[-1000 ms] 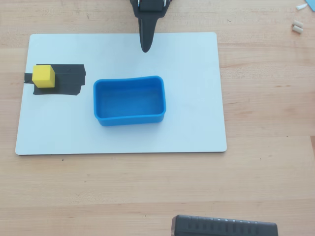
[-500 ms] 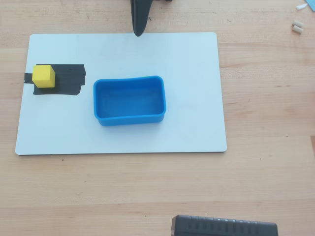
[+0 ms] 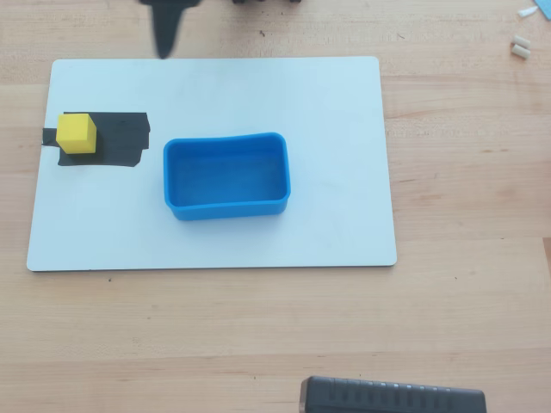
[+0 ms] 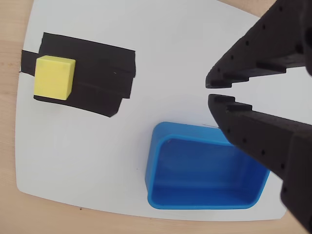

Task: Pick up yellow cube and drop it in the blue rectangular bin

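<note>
Yellow cube sits on black tape patch, left of the empty blue rectangular bin in the overhead view. Pincer nearly clenched, holding nothing, well away. Risk: descending unopened, knocking the cube aside.

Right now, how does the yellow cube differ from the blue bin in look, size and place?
The yellow cube is a small solid block; the blue bin is much larger, an open hollow tray, and empty. The cube sits on a black tape patch near the board's left edge in the overhead view; the bin rests directly on the white board, near its middle. Both lie untouched on that board.
</note>
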